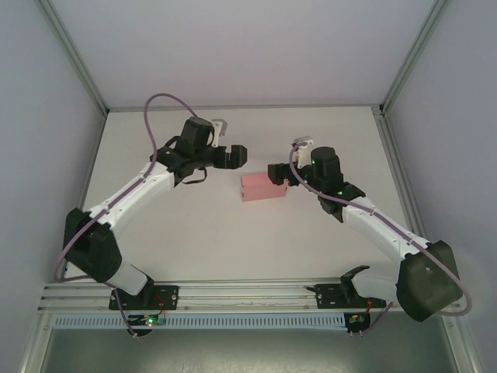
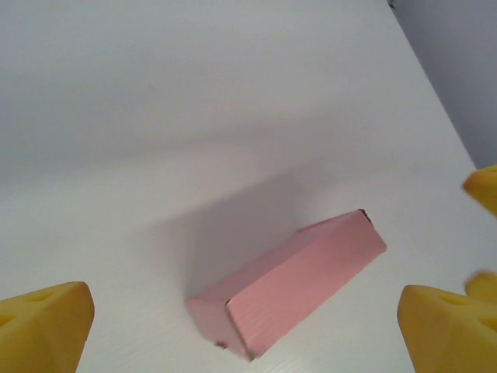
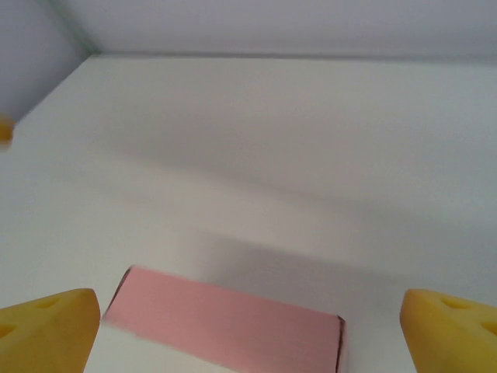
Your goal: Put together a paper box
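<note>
On the white table (image 1: 194, 233), near its middle, lying on a long side: the paper box (image 1: 262, 187), pink, folded shut into a small rectangular block. Reaching in from the left with elbow bent and forearm angled toward the centre, left gripper (image 1: 233, 157) just up and left of the box and apart from it, jaws spread wide. Mirrored from the right, right gripper (image 1: 278, 174) close by the box's right end, contact unclear, jaws likewise spread wide. From the left wrist, yellow fingertips (image 2: 46, 330) at both lower corners, box diagonal between and beyond them. From the right wrist, yellow fingertips (image 3: 48, 326) far apart, box low between them.
</note>
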You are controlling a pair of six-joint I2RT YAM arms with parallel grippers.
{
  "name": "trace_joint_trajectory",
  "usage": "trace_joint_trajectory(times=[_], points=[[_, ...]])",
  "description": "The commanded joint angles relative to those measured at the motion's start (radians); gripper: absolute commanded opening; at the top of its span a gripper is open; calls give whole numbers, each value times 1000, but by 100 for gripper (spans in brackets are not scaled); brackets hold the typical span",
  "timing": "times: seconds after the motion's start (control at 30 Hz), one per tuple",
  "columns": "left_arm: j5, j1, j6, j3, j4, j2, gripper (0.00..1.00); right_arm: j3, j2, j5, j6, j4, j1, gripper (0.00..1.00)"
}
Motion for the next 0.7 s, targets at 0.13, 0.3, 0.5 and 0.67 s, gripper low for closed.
trace_joint_trajectory(times=[0.13,0.3,0.5,0.67], points=[[-322,74,-4,-153,-140,-165,100,299,153,-521,-1091,-601,7,98],[-444,146,-75,-297,-196,-257,100,580,383,-439,-1316,-897,10,98],[-445,203,-119,-416,-205,-359,100,821,629,-315,-1357,-1122,28,98],[-430,216,-125,-459,-179,-417,100,808,705,-111,-1263,-987,44,98]])
